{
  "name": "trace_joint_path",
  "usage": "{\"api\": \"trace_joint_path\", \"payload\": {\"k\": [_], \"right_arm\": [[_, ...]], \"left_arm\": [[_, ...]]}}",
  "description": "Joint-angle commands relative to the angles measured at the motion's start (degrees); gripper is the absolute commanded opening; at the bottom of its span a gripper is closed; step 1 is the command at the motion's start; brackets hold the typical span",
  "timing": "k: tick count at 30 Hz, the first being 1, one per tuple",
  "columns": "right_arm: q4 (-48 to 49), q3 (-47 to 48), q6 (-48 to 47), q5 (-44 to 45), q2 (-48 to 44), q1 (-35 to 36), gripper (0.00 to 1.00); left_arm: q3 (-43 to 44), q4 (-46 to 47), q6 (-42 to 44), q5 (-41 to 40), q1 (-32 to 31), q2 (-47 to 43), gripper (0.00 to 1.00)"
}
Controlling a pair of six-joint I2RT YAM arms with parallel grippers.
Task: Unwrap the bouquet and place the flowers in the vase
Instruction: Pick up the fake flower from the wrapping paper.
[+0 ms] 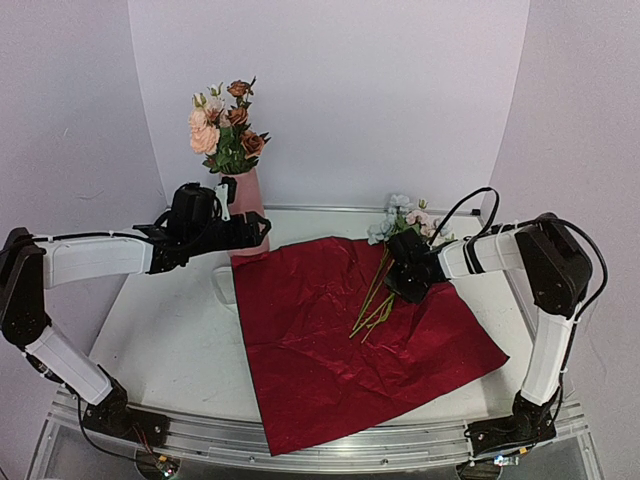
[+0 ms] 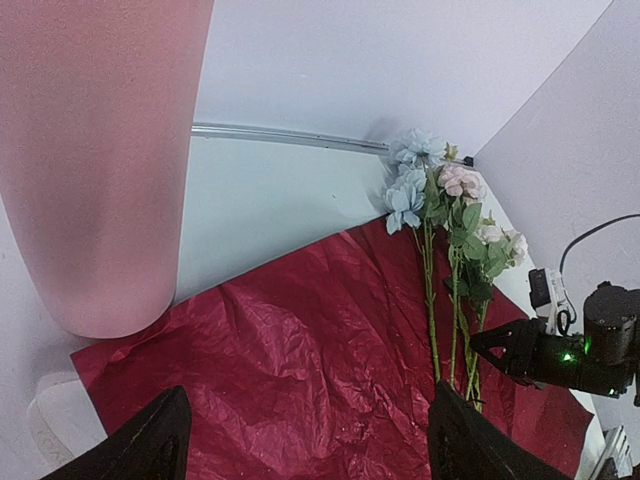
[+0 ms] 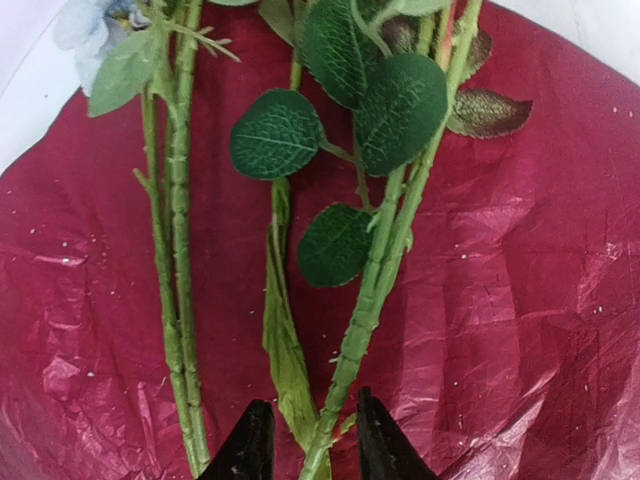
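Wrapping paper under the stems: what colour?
The wrapping paper is dark red; left wrist view shows it best.

Paper spread on the desk, vase at its back left corner.
Flowers stand in the vase, and the left hand is just in front of it. More stems lie on the paper's back right part, with their heads past its far edge. The right hand is over them.

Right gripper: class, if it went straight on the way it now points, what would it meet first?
The right gripper would probably meet the green flower stem between its fingertips, then dark red wrapping paper beneath; depth unclear.
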Motion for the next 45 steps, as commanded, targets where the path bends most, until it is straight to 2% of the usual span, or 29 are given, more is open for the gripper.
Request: {"api": "trace_joint_path", "payload": {"k": [1, 4, 9, 10, 24, 28, 32, 36, 39, 42, 45], "right_arm": [[-2.24, 1.66, 1.03, 1.29, 1.51, -0.45, 0.29], [-2.3, 2.1, 0.67, 0.94, 2.11, -0.71, 0.23], [-2.29, 2.59, 0.35, 0.69, 1.99, -1.16, 0.02], [-2.3, 2.52, 0.28, 0.92, 1.41, -1.19, 0.01], [-2.37, -1.69, -0.67, 4.9, -13.14, -1.2, 0.0], [-2.03, -1.2, -6.07, 3.17, -17.0, -1.2, 0.0], [3.41, -1.45, -20.15, -6.49, -20.1, -1.21, 0.0], [18.11, -9.14, -29.28, -20.45, -27.02, -1.16, 0.0], [28.54, -14.53, -32.9, -31.18, -31.51, -1.08, 0.02], [32.32, -16.07, -34.23, -38.03, -33.28, -0.8, 0.04], [35.53, -16.89, -33.6, -42.78, -33.7, -0.07, 0.04]], "left_arm": [[2.63, 1.29, 1.9, -1.89, -0.16, 0.33, 0.83], [2.68, 1.2, 2.2, -2.13, -0.15, 0.5, 0.83], [2.96, 1.28, 2.53, -1.85, -0.17, 0.77, 0.83], [3.01, 1.24, 2.53, -1.84, -0.16, 0.81, 0.83], [3.68, 1.27, 1.67, -0.54, -0.24, 0.55, 0.83], [3.71, 1.24, 1.22, -0.24, -0.24, -0.05, 0.83], [3.7, 1.25, 0.43, 2.17, -0.25, -0.98, 0.83], [4.38, 1.31, -1.86, 6.01, -0.37, -1.6, 0.83], [5.97, 1.52, -4.88, 11.19, -0.81, -1.28, 0.83], [7.73, 2.92, -9.95, 18.19, -1.09, -0.4, 0.83], [10.39, 3.28, -13.56, 21.5, -2.41, 0.75, 0.83]]}}
